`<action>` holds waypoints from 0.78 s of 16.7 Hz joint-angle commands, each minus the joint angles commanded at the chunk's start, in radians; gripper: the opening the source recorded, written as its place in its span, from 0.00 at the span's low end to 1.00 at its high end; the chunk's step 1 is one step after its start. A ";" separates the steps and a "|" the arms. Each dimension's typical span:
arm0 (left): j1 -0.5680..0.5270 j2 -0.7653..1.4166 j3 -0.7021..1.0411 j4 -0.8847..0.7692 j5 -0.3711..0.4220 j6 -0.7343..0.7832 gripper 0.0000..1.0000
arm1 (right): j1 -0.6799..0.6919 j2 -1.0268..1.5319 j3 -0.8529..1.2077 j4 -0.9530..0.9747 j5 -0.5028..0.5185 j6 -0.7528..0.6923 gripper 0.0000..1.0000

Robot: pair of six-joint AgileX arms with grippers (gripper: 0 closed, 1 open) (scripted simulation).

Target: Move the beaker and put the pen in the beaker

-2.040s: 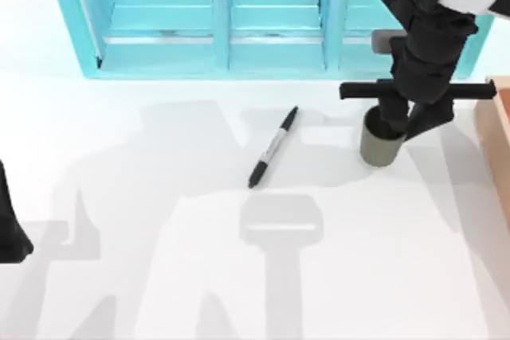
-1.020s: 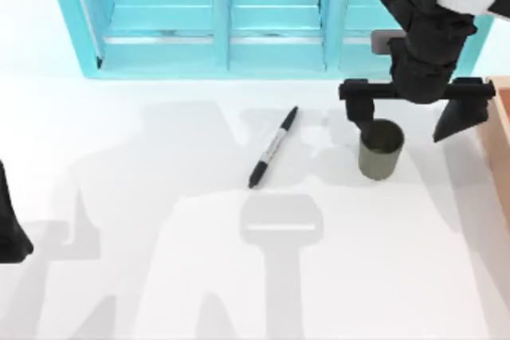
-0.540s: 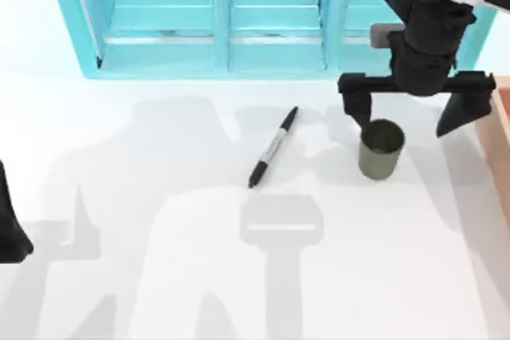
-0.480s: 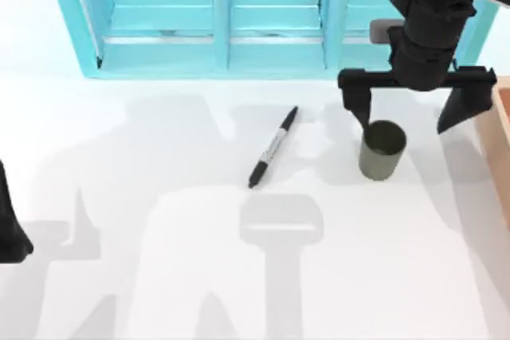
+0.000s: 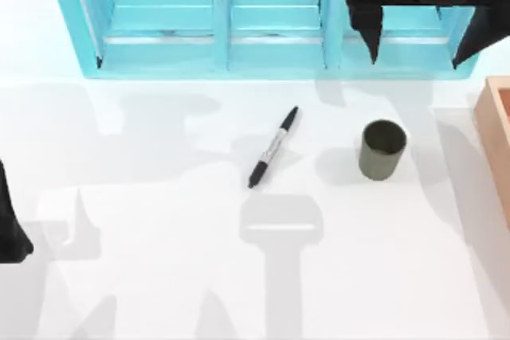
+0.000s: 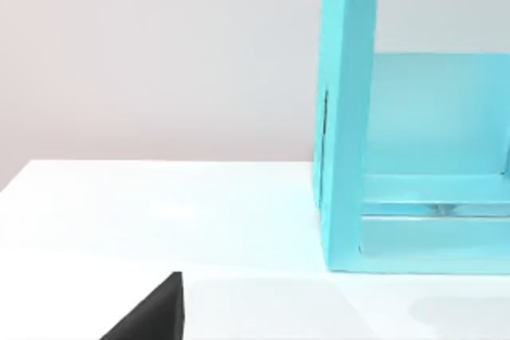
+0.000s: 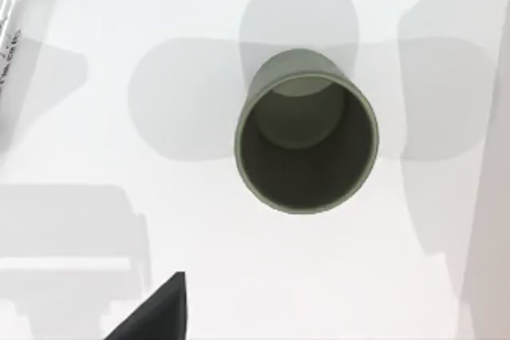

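Top view: beaker [image 5: 382, 150] stands upright right of centre; pen [image 5: 272, 147] lies mid-surface, unplaced; right tool [image 5: 422, 31] spread, upper right.

This looks like a rendered test bench, not a lived-in room. A plain white worktop [image 5: 159, 276] runs up to a bare pale wall [image 6: 159, 53], with a bright turquoise shelf unit [image 5: 223, 21] of open compartments standing at the back. A wooden tray [image 5: 496, 133] sits at the right edge. A pen [image 5: 272, 147] and a small olive cup [image 5: 382, 150] lie out as props.
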 joint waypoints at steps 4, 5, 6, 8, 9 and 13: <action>0.000 0.000 0.000 0.000 0.000 0.000 1.00 | -0.003 0.016 0.152 -0.141 0.001 -0.004 1.00; 0.000 0.000 0.000 0.000 0.000 0.000 1.00 | -0.003 0.017 0.164 -0.151 0.001 -0.004 1.00; 0.000 0.000 0.000 0.000 0.000 0.000 1.00 | -0.003 0.017 0.166 -0.153 0.001 -0.004 1.00; 0.000 0.000 0.000 0.000 0.000 0.000 1.00 | -0.003 0.017 0.166 -0.153 0.001 -0.004 1.00; 0.000 0.000 0.000 0.000 0.000 0.000 1.00 | 0.002 0.088 0.316 -0.130 -0.001 -0.004 1.00; 0.000 0.000 0.000 0.000 0.000 0.000 1.00 | 0.027 0.080 0.247 -0.061 -0.013 0.066 1.00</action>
